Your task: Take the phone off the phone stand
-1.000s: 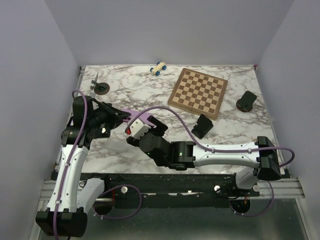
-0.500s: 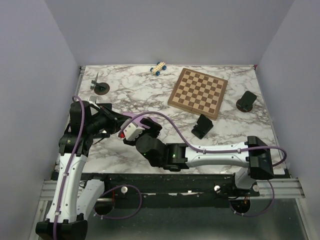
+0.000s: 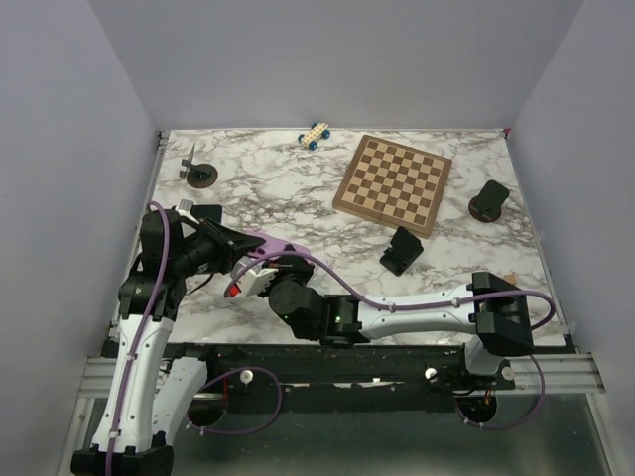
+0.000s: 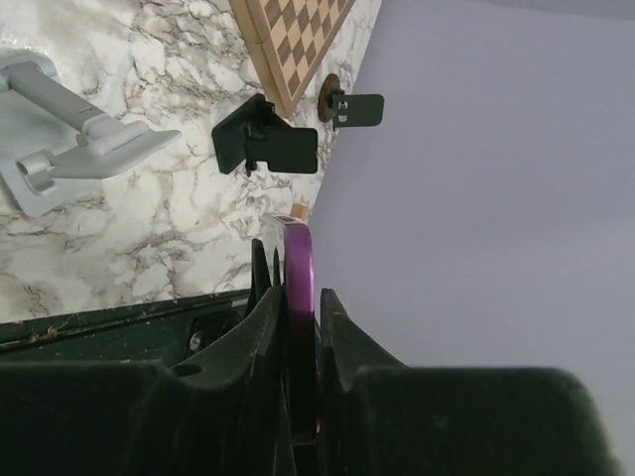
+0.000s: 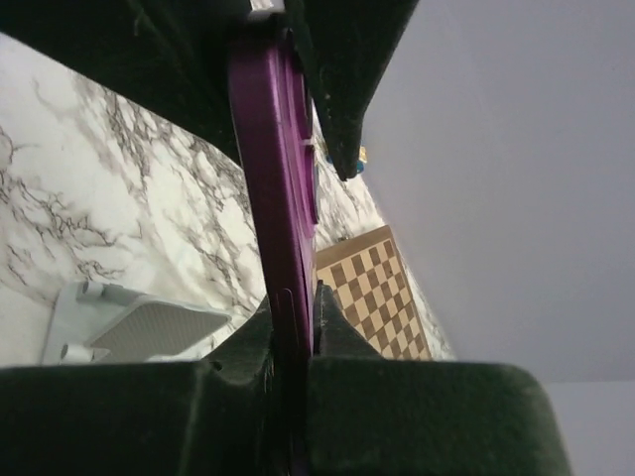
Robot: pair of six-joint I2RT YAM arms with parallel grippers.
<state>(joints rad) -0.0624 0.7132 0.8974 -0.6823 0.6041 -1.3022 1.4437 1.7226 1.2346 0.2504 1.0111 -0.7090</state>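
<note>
Both grippers hold the purple phone [image 3: 270, 245] in the air over the near left of the marble table. My left gripper [image 3: 238, 250] is shut on one end; in the left wrist view the phone's edge [image 4: 298, 260] stands pinched between the left gripper's [image 4: 295, 297] dark fingers. My right gripper [image 3: 280, 270] is shut on the other end, and in the right wrist view the phone [image 5: 273, 178] runs up from between the right gripper's [image 5: 293, 309] fingers. The light grey phone stand [image 4: 60, 139] lies on the table apart from the phone, and the stand [image 5: 129, 332] shows under it.
A wooden chessboard [image 3: 393, 183] lies at the back right. A black holder [image 3: 401, 250] stands near the middle, another dark holder [image 3: 488, 200] at the right edge. A toy car [image 3: 315, 135] sits at the back wall. A small dark stand [image 3: 198, 174] is back left.
The left arm has barely moved the phone. The right gripper, open beside the phone a second ago, has shut on it. The left grip is unchanged.
</note>
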